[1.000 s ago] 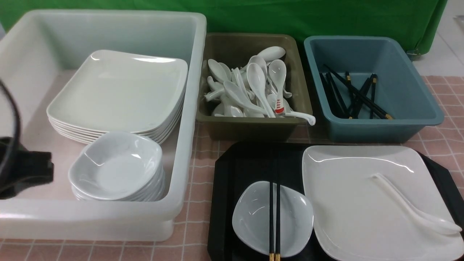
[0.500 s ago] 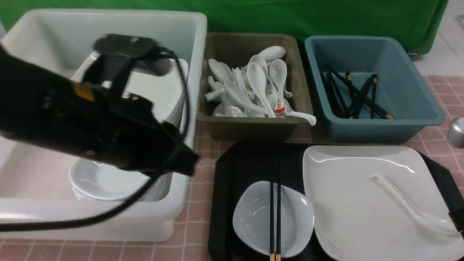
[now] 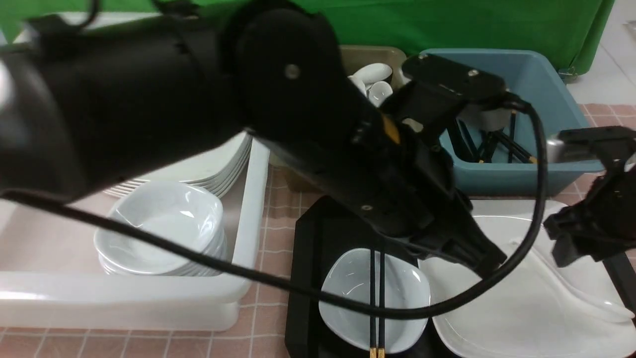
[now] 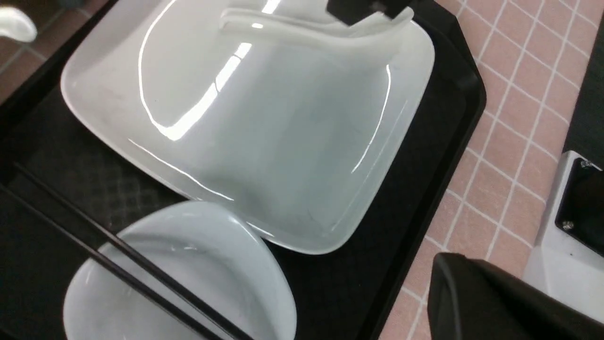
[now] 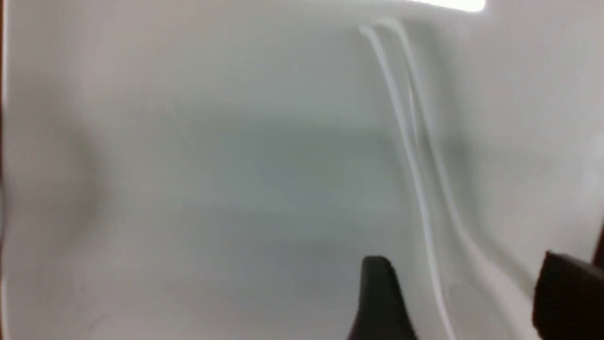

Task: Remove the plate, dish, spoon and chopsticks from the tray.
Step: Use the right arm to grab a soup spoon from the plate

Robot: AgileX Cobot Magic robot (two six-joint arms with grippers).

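- The left arm [image 3: 198, 99] is reaching from the upper left of the front view down to its centre, covering much of what lies behind it.
- The left gripper [image 3: 474, 253] is hanging over the left edge of the plate [image 3: 521, 318]. Only one finger [image 4: 490, 302] is showing in the left wrist view, but the jaws are pressed together with nothing between them.
- The right gripper [image 5: 465, 302] is hovering low over the plate at the right edge of the front view, with its fingers spread wide.
- The spoon [image 5: 415, 141] is lying on the plate in the lower right, its handle running between those spread fingers. Whether they are touching it is not clear.
- The tray [image 3: 305, 278] is sitting at lower centre and right on a pink checked cloth [image 3: 268, 209].
- The plate is filling the right part of the tray.
- The dish [image 3: 348, 293] is resting on the tray just beside the plate, at bottom centre.
- The chopsticks [image 3: 371, 298] are lying side by side across the dish, their gold ends pointing at the bottom edge.
- A white tub [image 3: 124, 303] is standing at lower left, holding stacked bowls [image 3: 159, 228] and stacked plates [image 3: 218, 164].
- An olive bin [image 3: 380, 51] of white spoons [image 3: 372, 74] is peeking out at top centre.
- A blue bin [image 3: 561, 84] of black sticks [image 3: 512, 144] is standing at upper right.
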